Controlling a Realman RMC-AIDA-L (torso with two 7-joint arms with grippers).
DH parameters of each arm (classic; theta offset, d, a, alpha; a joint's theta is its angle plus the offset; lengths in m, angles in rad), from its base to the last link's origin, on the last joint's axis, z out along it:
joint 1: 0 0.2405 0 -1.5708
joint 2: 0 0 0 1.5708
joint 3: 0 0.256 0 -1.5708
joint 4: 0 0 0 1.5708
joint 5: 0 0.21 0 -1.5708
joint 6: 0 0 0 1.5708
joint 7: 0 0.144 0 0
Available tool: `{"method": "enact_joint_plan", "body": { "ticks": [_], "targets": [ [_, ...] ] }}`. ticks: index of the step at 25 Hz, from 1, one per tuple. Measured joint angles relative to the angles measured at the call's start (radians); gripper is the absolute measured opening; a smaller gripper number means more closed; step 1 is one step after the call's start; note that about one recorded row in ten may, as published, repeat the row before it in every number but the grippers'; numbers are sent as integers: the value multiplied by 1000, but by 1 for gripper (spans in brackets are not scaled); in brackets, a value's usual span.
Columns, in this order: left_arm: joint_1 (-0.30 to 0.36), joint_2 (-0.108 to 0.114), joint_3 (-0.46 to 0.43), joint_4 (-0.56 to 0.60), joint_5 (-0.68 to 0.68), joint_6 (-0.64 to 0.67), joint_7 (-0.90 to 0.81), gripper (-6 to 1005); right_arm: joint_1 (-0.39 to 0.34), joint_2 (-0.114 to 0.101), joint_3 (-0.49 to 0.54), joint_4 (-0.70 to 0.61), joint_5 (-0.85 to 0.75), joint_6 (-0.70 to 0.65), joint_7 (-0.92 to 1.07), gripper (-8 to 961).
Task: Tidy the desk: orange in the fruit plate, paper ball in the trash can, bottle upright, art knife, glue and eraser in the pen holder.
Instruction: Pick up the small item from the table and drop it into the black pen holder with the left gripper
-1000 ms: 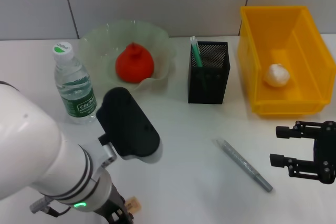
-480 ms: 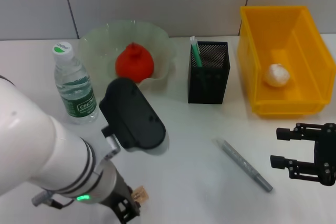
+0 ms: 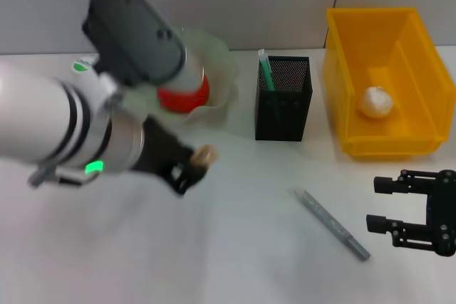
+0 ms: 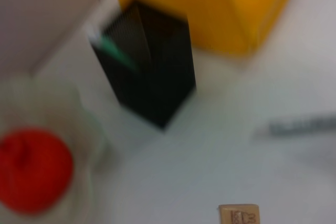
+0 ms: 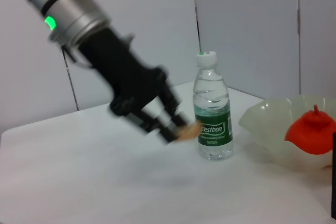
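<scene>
My left gripper (image 3: pixel 194 164) is shut on the tan eraser (image 3: pixel 206 153) and holds it above the table, left of the black mesh pen holder (image 3: pixel 283 97). The eraser also shows in the left wrist view (image 4: pixel 239 215) and the right wrist view (image 5: pixel 188 130). The orange (image 3: pixel 187 95) lies in the pale green fruit plate (image 3: pixel 222 69), partly hidden by my left arm. The paper ball (image 3: pixel 375 101) lies in the yellow trash can (image 3: pixel 385 140). The bottle (image 5: pixel 212 114) stands upright. The grey art knife (image 3: pixel 331 223) lies on the table. My right gripper (image 3: pixel 385 204) is open and empty to the knife's right.
A green and white stick (image 3: pixel 265 69) stands in the pen holder. My left arm hides most of the bottle in the head view; only its cap (image 3: pixel 84 65) shows. A grey wall runs behind the table.
My left gripper has lifted the eraser from the table's front edge and carried it up and back toward the pen holder. The right arm has not moved.
</scene>
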Motion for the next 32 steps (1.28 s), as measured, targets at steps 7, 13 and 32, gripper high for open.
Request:
{"method": "enact_joint_plan", "body": {
  "ticks": [7, 13, 32],
  "targets": [
    [-94, -4, -90, -88, -62, -182, 62, 284, -2, 3, 0, 26, 3, -11, 10, 641],
    [-143, -6, -102, -262, -178, -413, 140, 288, 14, 5, 0, 51, 4, -12, 10, 641],
    [-351, -6, -104, -899, -725, -886, 507, 301, 35, 4, -11, 82, 4, -19, 13, 642]
  ]
}}
